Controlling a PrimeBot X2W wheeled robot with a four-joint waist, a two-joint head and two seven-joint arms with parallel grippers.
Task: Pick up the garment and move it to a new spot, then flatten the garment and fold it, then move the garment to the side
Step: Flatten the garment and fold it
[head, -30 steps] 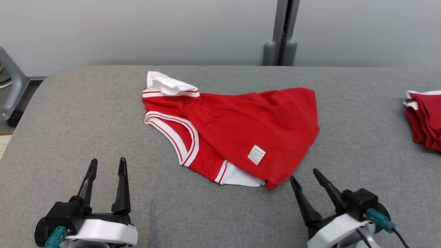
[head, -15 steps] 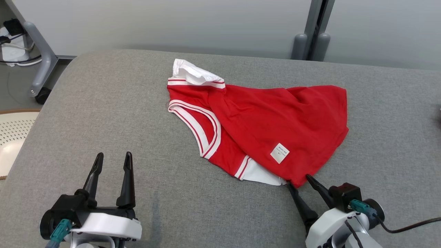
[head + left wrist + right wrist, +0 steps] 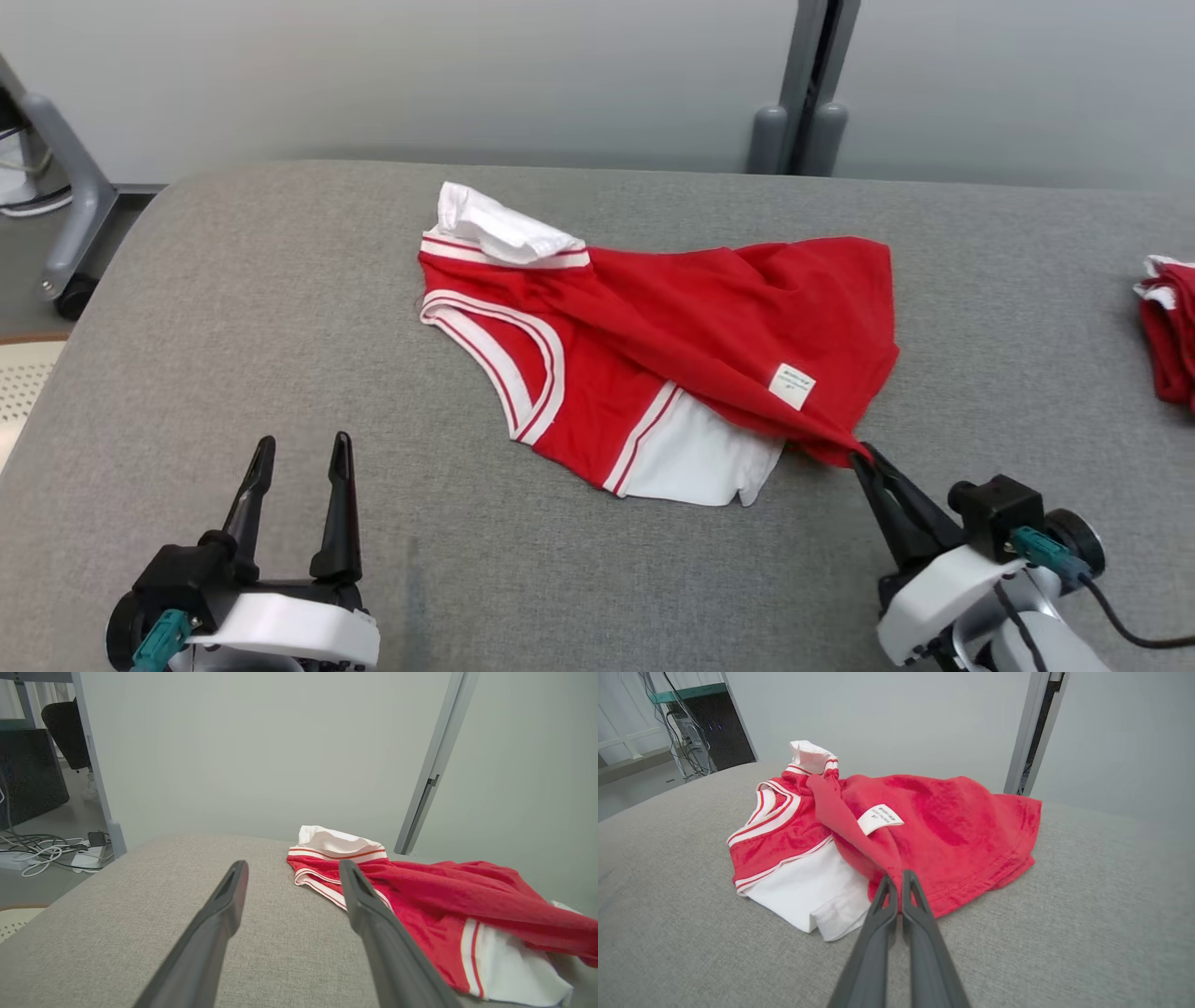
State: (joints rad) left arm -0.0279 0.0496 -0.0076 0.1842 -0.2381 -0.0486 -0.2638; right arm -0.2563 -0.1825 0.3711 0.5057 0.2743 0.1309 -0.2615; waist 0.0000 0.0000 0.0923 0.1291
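Pinching the near corner of the crumpled red jersey garment with white striped trim (image 3: 709, 336), the right gripper (image 3: 859, 453) has its 2 dark fingers pressed together on the cloth. The garment lies mid-way across the grey fabric-covered surface (image 3: 233, 308). The left gripper (image 3: 302, 441) hovers well apart from it, fingers spread.

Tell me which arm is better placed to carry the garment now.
Right: the right gripper is shut on the near corner of the garment; the left gripper stands open, apart from it.
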